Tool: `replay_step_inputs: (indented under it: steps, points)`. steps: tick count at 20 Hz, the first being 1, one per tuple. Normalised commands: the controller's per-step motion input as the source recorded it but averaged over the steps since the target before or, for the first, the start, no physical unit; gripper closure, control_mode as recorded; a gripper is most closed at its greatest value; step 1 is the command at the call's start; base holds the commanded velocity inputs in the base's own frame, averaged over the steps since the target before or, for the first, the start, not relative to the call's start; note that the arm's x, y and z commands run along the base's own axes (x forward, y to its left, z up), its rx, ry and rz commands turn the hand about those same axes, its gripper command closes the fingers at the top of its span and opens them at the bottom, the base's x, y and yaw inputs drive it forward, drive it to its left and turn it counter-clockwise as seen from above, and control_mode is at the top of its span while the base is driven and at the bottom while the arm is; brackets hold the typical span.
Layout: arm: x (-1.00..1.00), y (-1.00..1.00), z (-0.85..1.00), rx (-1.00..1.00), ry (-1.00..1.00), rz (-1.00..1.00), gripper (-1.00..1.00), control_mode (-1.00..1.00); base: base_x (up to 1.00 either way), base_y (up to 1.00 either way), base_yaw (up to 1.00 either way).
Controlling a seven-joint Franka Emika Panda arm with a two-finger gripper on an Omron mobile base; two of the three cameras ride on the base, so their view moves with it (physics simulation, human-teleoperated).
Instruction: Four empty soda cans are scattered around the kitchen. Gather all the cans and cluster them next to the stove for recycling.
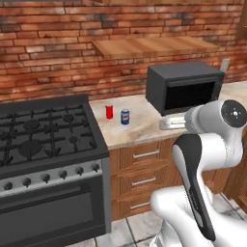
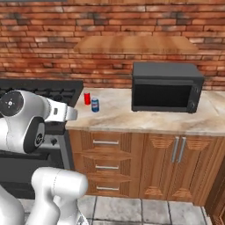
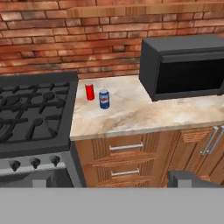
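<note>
Two cans are seen standing beside the stove.

A small red can [image 1: 109, 112] [image 2: 87, 98] [image 3: 89, 92] is placed upright on the marble desk [image 1: 144, 126] [image 2: 145, 117] [image 3: 144, 114], just beside the right edge of the black stove [image 1: 46, 132] [image 2: 57, 94] [image 3: 35, 113]. A blue can [image 1: 125, 116] [image 2: 95, 105] [image 3: 104, 99] with a silver top is set upright near it, a little nearer to the front edge. The grates and a row of knobs are shown on the stove.

A red can [image 2: 87, 98] and a blue can [image 2: 95, 105] stand upright, just beside each other, on the counter [image 2: 145, 119] near the stove [image 2: 52, 94]; the microwave [image 2: 166, 87] sits well apart to their right, under a wooden shelf [image 2: 134, 45]
</note>
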Motion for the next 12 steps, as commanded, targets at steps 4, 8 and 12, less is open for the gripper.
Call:
replay_step_inputs:
  steps: [4, 8, 12]
  points:
    - [0.0, 0.0, 0.0, 0.0, 0.0, 0.0, -1.0, 1.0, -0.19, 0.17, 0.36]
    - [0.0, 0.0, 0.0, 0.0, 0.0, 0.0, -1.0, 1.0, -0.18, 0.12, 0.46]
    - [0.0, 0.0, 0.0, 0.0, 0.0, 0.0, -1.0, 1.0, -0.19, 0.1, 0.48]
